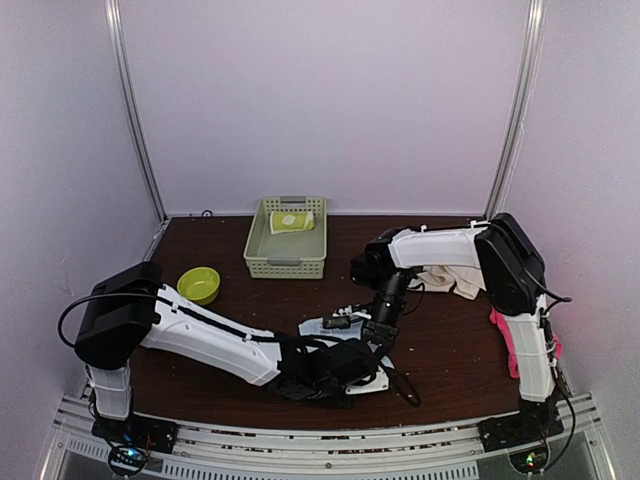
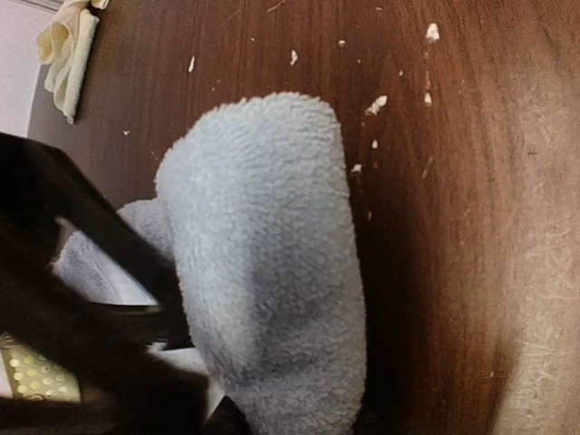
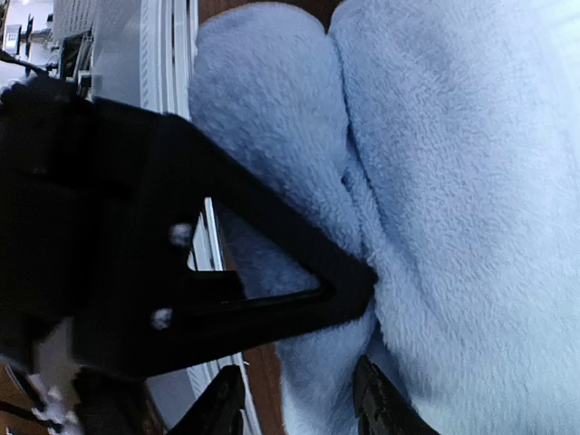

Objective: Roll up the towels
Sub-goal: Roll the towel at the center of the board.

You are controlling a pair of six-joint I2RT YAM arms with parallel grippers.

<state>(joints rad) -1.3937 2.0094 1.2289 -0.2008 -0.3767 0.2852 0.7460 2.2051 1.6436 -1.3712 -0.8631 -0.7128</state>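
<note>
The light blue towel [image 1: 316, 326] lies partly rolled at the table's front middle. In the left wrist view the towel [image 2: 272, 254] is a thick roll running down between my jaws. My left gripper [image 1: 350, 368] [image 2: 294, 426] looks shut on its near end. My right gripper [image 1: 378, 340] [image 3: 299, 408] is open, one finger on the towel [image 3: 453, 181] and one off its edge over bare wood. A cream-white towel [image 1: 452, 282] [image 2: 68, 45] lies crumpled behind. The hot pink towel [image 1: 512, 345] lies at the right edge. The lime-green towel [image 1: 292, 222] sits in the basket.
The green plastic basket [image 1: 285, 262] stands at the back middle. A lime-green bowl [image 1: 200, 284] sits to its left. Both arms crowd the front middle, and the metal rail runs along the near edge.
</note>
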